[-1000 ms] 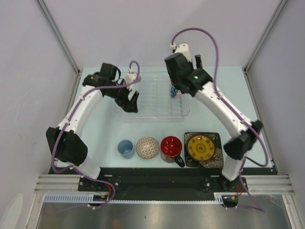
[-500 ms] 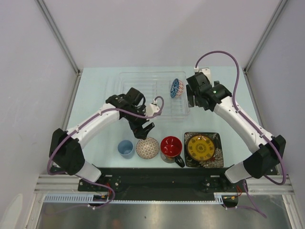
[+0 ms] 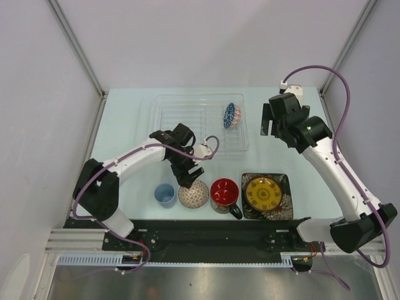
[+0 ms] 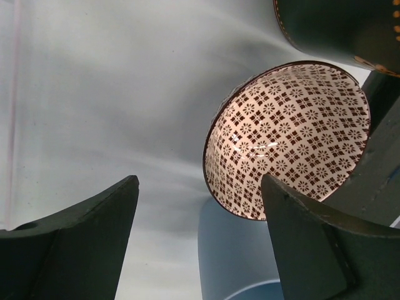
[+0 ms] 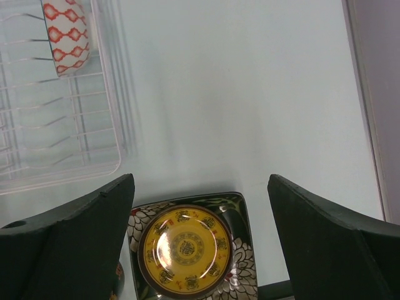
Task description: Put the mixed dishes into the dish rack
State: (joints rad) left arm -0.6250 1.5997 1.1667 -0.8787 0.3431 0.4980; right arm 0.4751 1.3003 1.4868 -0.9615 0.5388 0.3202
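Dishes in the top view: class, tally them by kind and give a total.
Bowls: 2 (blue patterned bowl, beige patterned bowl)
Cups and mugs: 2 (light-blue cup, red-inside mug)
Plates: 2 (yellow round plate, black square plate)
Total: 6

Far side of counter: clear dish rack (image 3: 187,112). Blue patterned bowl (image 3: 232,115), white outside with red diamonds. Near edge: small light-blue cup (image 3: 164,194), plain. Beige patterned bowl (image 4: 287,134), brown cross-diamond grid, dark rim. Red-inside dark mug (image 3: 224,192). Yellow round plate (image 3: 263,193), dark ring motifs. Black floral square plate (image 3: 285,211), pale flowers.
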